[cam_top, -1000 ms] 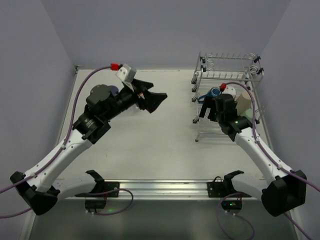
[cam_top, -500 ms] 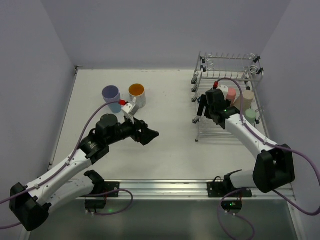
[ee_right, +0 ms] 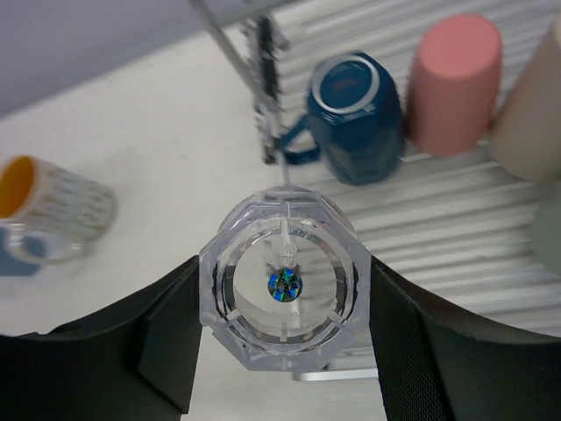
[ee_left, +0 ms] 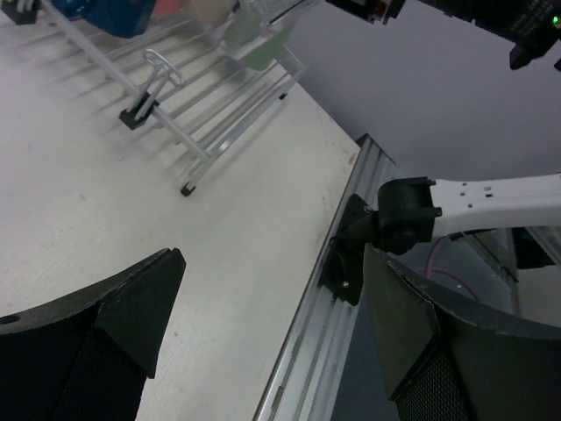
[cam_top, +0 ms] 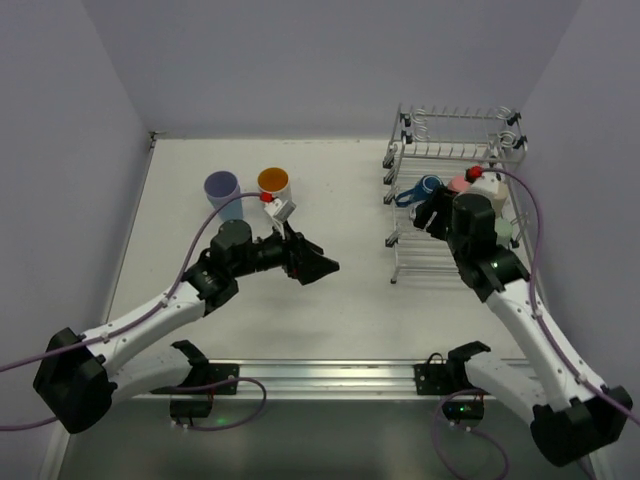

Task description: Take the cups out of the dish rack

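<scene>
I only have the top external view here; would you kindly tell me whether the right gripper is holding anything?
Observer: Yes, the right wrist view shows a clear glass in the right gripper, both fingers touching its sides.
Operator: Thank you. Is the left gripper empty?
Observer: Its wrist view shows the left gripper open, nothing between its fingers.
Operator: How does the dark-blue mug sit?
Observer: The dark-blue mug lies in the dish rack, base facing the right wrist camera, handle pointing away from the pink cup.

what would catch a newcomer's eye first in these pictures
A clear faceted glass sits clamped in the right gripper by the silver wire dish rack at back right. A lavender tumbler and an orange-inside glass mug stand side by side on the white table, back left.
</scene>
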